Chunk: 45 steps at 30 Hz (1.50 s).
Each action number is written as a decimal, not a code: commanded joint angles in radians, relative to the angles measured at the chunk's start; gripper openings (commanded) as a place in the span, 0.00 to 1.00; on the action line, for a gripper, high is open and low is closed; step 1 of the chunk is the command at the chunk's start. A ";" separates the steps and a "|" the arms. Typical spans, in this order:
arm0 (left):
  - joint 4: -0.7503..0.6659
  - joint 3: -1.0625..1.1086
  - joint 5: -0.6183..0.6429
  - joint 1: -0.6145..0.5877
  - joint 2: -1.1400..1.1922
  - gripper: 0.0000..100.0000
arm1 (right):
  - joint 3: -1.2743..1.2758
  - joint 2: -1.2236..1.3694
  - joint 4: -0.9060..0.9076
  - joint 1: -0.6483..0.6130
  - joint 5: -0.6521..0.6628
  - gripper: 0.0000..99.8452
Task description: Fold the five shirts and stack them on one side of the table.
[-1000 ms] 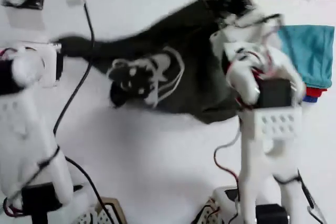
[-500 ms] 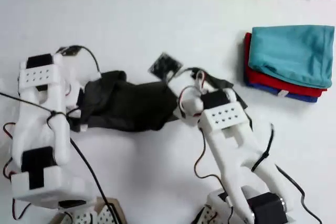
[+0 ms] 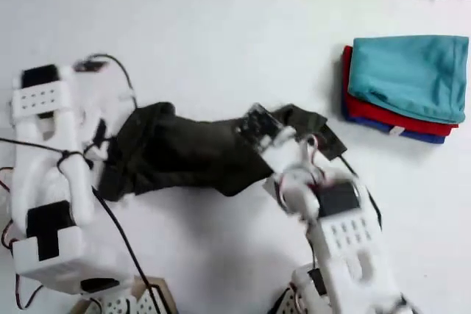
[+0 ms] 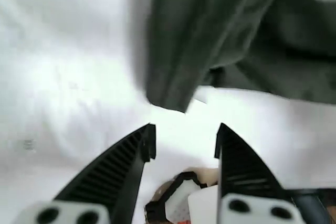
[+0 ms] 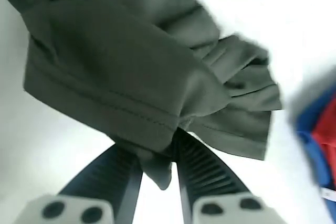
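Observation:
A dark grey shirt [image 3: 184, 154] lies crumpled across the middle of the white table [image 3: 221, 27]. My right gripper [image 3: 259, 131] sits at the shirt's right end. In the right wrist view the right gripper [image 5: 152, 153] is shut on a hemmed fold of the shirt [image 5: 115, 72]. My left gripper [image 3: 107, 151] is at the shirt's left end. In the left wrist view the left gripper [image 4: 185, 132] stands open just short of a hanging edge of the shirt [image 4: 210, 40], with nothing between its fingers.
A stack of folded shirts [image 3: 408, 79], teal over red over blue, lies at the table's right side; its edge [image 5: 325, 129] appears in the right wrist view. A black cable [image 3: 114, 226] runs by the left arm's base. The far table is bare white.
The right arm has drawn back toward its base and rightward with a fold of the shirt. The left arm has shifted slightly left.

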 commanded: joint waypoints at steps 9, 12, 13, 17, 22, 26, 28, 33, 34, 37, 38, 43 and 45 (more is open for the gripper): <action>0.028 -0.124 -0.003 0.178 -0.012 0.21 | 0.348 -0.496 -0.015 0.012 0.009 0.10; 0.028 -0.124 -0.003 0.319 -0.012 0.21 | 0.439 -0.519 -0.085 0.012 0.009 0.09; 0.026 -0.120 -0.005 0.365 -0.011 0.21 | 0.460 -0.519 -0.105 0.012 0.009 0.09; 0.006 -0.094 -0.011 0.480 -0.003 0.21 | 0.516 -0.524 -0.131 0.012 0.009 0.09; -0.143 0.065 -0.074 0.420 -0.002 0.21 | 0.565 -0.526 -0.133 0.012 0.009 0.09; -0.265 0.234 -0.109 0.371 -0.002 0.21 | 0.618 -0.526 -0.134 0.012 0.009 0.09; -0.319 0.303 -0.110 0.361 -0.002 0.21 | 0.643 -0.527 -0.148 0.012 0.009 0.09; -0.413 0.363 -0.132 0.230 -0.003 0.21 | 0.695 -0.527 -0.202 0.021 0.008 0.09; -0.427 0.363 -0.163 0.187 -0.003 0.21 | 0.697 -0.527 -0.203 0.035 0.005 0.09; -0.483 0.369 -0.265 0.049 -0.002 0.21 | 0.700 -0.527 -0.203 0.065 0.003 0.09; -0.499 0.369 -0.290 0.011 -0.002 0.21 | 0.700 -0.527 -0.203 0.065 0.003 0.09; -0.548 0.358 -0.338 -0.104 -0.006 0.21 | 0.701 -0.527 -0.203 0.064 0.002 0.09; -0.548 0.358 -0.339 -0.133 -0.009 0.21 | 0.701 -0.527 -0.203 0.064 0.002 0.09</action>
